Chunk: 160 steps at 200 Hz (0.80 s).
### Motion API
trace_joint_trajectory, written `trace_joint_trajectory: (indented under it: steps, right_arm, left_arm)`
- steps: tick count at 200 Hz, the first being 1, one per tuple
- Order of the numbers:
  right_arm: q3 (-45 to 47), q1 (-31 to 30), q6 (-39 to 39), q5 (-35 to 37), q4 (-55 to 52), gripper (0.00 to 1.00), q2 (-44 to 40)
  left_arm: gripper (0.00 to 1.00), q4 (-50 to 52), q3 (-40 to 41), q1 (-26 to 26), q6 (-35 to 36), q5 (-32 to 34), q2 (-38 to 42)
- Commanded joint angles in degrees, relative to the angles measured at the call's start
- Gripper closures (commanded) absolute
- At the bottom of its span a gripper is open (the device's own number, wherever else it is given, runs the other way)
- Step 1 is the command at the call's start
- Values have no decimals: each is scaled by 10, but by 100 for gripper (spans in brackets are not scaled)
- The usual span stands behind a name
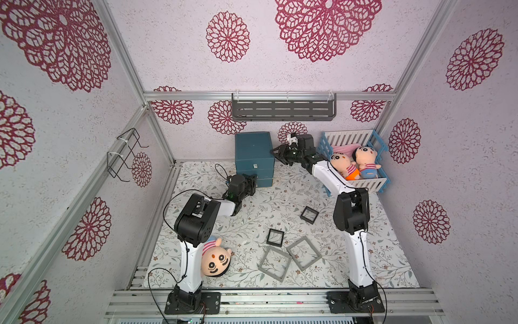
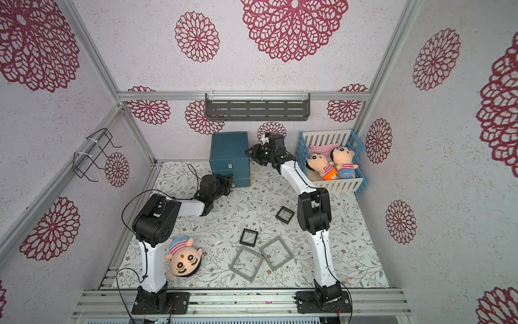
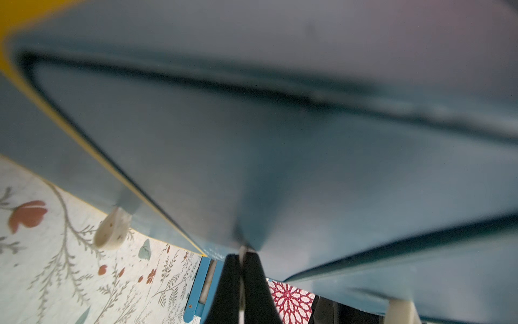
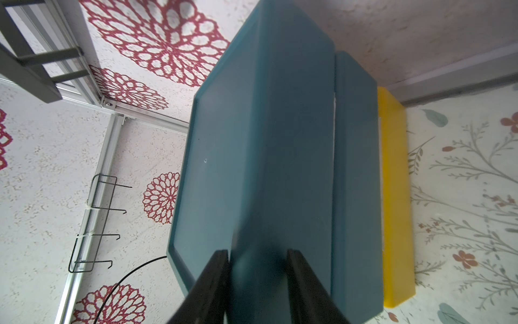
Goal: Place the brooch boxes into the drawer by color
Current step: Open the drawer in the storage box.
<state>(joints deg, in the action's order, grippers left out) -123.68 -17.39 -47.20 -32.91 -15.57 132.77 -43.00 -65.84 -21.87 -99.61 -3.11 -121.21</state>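
left fingers (image 3: pixel 228 283) were pinched shut on thin pull (image 3: pixel 242 254) | right fingers (image 4: pixel 208 283) stood part-open, clamped across top edge of drawer (image 1: pixel 253 151), which stood at rear of bench (image 1: pixel 386 252) | brooch boxes lay flat mid-bench: two black (image 1: pixel 309 214) (image 1: pixel 275 238), two grey (image 1: pixel 274 263) (image 1: pixel 304 253)

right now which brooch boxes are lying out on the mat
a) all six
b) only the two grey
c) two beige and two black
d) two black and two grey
d: only four lie on the mat: a black box, a second black box, a grey box and a second grey box; no beige one shows.
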Motion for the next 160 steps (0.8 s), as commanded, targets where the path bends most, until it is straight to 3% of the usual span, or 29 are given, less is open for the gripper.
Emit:
trace_joint_trajectory:
  steps: [1, 88, 160]
  right_arm:
    - [-9, 0, 1, -12, -40, 61, 17]
    - [-10, 0, -3, -10, -39, 61, 17]
    - [-11, 1, 4, -2, -50, 60, 20]
  left_arm:
    - [100, 13, -5, 2, 6, 14, -7]
    - [100, 17, 8, -11, 1, 5, 18]
    - [100, -5, 115, -57, -17, 3, 109]
